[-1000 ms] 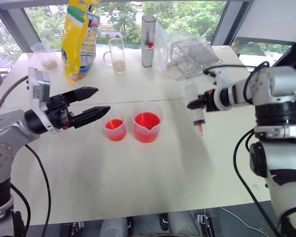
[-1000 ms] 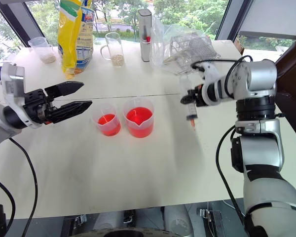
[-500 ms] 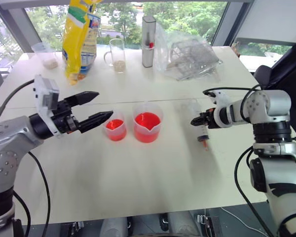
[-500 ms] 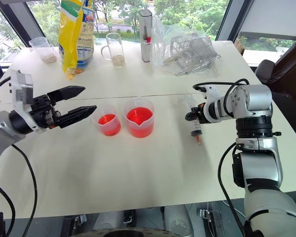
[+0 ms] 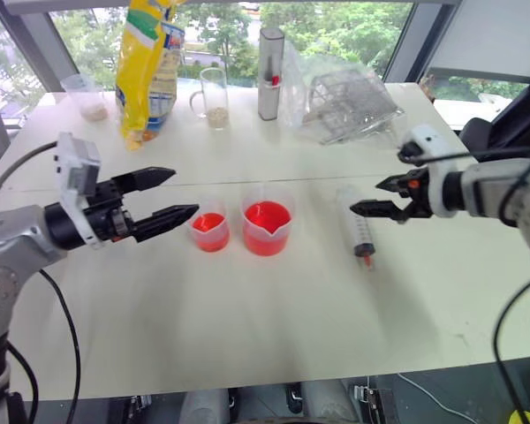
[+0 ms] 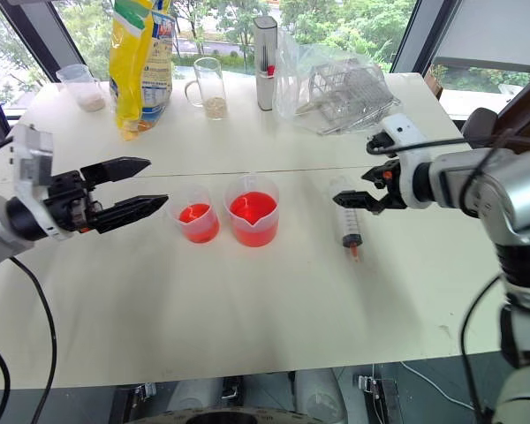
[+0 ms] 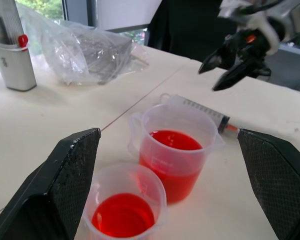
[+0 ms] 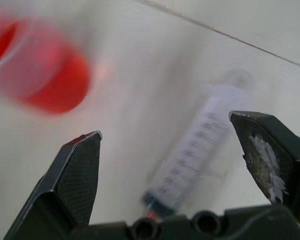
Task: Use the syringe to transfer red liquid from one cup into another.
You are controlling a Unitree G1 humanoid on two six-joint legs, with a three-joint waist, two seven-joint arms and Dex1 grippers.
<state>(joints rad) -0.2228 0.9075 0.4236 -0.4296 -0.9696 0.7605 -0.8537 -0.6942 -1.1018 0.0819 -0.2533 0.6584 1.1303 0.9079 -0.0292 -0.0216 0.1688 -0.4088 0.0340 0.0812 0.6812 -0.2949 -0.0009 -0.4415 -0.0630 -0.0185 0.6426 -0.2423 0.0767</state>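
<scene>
Left eye view: both empty grippers, left gripper point(image 5: 163, 196) and right gripper point(image 5: 371, 196), gape; the syringe point(image 5: 356, 229) lies loose and could roll if nudged.

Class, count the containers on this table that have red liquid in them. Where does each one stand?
2. The smaller cup stands toward the robot's left; the larger spouted cup stands just beside it, between it and the syringe. None seems hidden.
</scene>
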